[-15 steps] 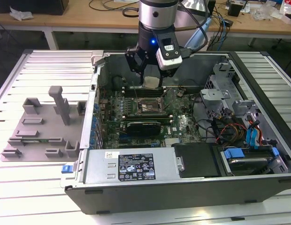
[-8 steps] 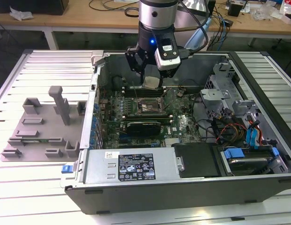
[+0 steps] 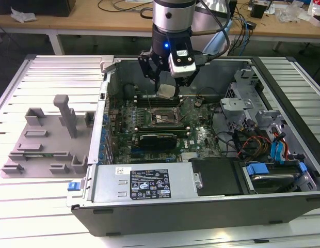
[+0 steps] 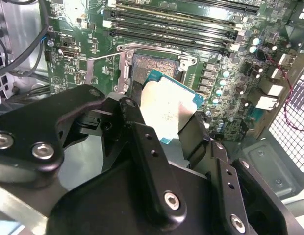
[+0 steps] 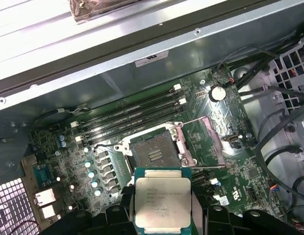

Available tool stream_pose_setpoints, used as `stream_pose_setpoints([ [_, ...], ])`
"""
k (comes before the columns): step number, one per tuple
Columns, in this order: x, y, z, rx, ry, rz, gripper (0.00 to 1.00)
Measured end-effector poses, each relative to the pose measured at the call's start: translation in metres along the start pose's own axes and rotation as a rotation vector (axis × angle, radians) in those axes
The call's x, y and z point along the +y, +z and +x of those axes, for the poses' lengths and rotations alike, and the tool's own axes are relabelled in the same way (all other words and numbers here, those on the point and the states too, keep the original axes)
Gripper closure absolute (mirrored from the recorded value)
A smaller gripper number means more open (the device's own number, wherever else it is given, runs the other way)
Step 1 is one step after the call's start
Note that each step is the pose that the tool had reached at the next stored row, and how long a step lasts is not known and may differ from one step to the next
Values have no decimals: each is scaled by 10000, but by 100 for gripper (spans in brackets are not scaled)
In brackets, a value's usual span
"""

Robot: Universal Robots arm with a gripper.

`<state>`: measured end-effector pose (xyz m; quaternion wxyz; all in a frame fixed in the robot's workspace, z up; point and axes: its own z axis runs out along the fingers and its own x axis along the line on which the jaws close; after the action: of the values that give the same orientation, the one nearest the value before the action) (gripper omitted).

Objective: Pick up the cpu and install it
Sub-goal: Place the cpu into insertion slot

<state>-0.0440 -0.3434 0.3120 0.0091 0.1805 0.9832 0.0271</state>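
Silvery metal tops the cpu (image 5: 162,200), a small flat square chip on a green-edged base. We see it pinched at two opposite edges between the black fingers (image 4: 191,134) of the claw (image 4: 164,115), with its metal face turned towards the arm.

In the exterior view, the claw (image 3: 166,91) hangs inside an open computer case (image 3: 201,209) that lies on its side on a white slatted worktop (image 3: 31,206). The chip is held in the air over the green motherboard (image 3: 201,137), close above the socket (image 5: 154,154) but not seated in it.

In the first wrist view, the socket is a dark square with a bare field of contacts at its middle. Its metal retaining frame (image 5: 206,139) is swung open to one side. Rows of long black memory slots (image 5: 127,117) run just beside the socket, between it and the case wall.

At the exterior view's left, well apart from the claw, a gray moulded tray (image 3: 46,139) with upright posts rests on the worktop beside the case.
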Motion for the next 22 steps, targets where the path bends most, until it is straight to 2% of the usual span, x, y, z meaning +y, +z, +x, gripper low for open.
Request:
stream_pose_setpoints([
  [5, 0, 0, 0, -20, 345, 3, 45],
  [8, 0, 1, 0, -45, 803, 7, 45],
  [9, 0, 2, 0, -62, 1098, 8, 45],
  [12, 0, 5, 0, -136, 2394, 19, 45],
  [13, 0, 5, 0, -151, 2660, 21, 45],
  [18, 0, 6, 0, -205, 3624, 29, 45],
  [22, 0, 7, 0, -235, 4151, 33, 45],
])
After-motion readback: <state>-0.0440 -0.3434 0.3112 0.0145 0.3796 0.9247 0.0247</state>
